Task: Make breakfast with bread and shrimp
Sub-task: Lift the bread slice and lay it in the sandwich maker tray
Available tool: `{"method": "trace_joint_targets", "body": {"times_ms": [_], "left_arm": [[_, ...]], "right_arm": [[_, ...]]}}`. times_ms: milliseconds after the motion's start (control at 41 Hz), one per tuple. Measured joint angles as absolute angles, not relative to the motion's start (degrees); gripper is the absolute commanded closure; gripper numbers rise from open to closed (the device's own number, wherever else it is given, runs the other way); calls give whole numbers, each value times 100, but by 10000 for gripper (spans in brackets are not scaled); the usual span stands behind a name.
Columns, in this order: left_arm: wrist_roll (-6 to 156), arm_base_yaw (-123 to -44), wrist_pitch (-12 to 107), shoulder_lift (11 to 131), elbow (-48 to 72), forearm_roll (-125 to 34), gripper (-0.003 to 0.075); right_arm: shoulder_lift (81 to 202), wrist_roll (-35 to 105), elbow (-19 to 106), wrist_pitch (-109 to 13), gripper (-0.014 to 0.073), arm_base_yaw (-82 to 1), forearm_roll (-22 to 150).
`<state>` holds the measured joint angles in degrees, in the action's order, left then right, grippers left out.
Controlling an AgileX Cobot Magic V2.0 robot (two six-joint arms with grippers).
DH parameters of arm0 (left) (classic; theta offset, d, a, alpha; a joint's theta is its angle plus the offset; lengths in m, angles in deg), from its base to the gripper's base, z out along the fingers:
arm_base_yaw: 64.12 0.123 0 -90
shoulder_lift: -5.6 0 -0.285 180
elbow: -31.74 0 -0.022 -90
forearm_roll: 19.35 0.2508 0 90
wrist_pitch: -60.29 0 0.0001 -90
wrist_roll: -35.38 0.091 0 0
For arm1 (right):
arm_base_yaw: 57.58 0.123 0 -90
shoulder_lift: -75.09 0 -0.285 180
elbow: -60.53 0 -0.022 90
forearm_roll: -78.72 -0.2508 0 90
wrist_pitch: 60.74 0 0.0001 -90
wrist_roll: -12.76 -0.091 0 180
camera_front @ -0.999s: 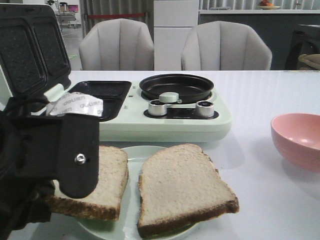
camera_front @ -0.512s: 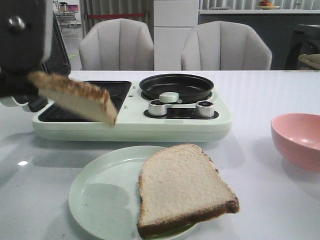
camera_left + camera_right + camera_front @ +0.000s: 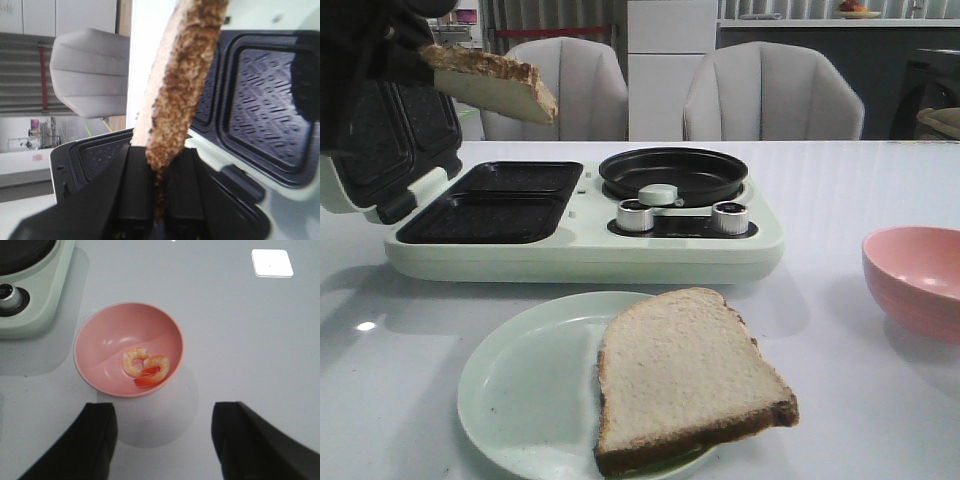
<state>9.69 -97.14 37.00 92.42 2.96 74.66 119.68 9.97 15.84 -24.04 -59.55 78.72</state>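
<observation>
My left gripper (image 3: 420, 48) is shut on one bread slice (image 3: 492, 85) and holds it high at the far left, above the open sandwich maker (image 3: 580, 245). In the left wrist view the slice's brown crust (image 3: 180, 85) sticks out from between the black fingers (image 3: 137, 185). A second bread slice (image 3: 685, 375) lies on the right half of the pale green plate (image 3: 515, 390). Two curled orange-pink shrimp (image 3: 135, 361) lie in the pink bowl (image 3: 100, 340) with a red piece (image 3: 147, 381). My right gripper (image 3: 162, 440) hangs open above the table just short of the bowl.
The sandwich maker's lid (image 3: 380, 130) stands open at the left, with two black wells (image 3: 490, 200) below it. A round black pan (image 3: 672, 172) and two knobs (image 3: 728, 216) sit on its right half. The pink bowl (image 3: 918, 280) is at the front view's right edge. Two chairs stand behind.
The left gripper has lifted one bread slice off the plate's left half and carried it up and back, over the sandwich maker's left side. The other slice has not moved.
</observation>
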Motion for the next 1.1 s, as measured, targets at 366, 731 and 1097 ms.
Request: {"method": "trace_joint_targets", "body": {"times_ms": [366,731,1097], "left_arm": [[969,-9001,4025,11035,2070,7530,620],[960,-8443,4679,12681,3549,7563,620],[960,-8124,5168,13290,3825,7616,619]], "right_arm": [[11968,997,1584,-2404,70,-5955,7872],[11968,997,1584,-2404,70,-5955,7872],[11968,997,1584,-2404,70,-5955,7872]]}}
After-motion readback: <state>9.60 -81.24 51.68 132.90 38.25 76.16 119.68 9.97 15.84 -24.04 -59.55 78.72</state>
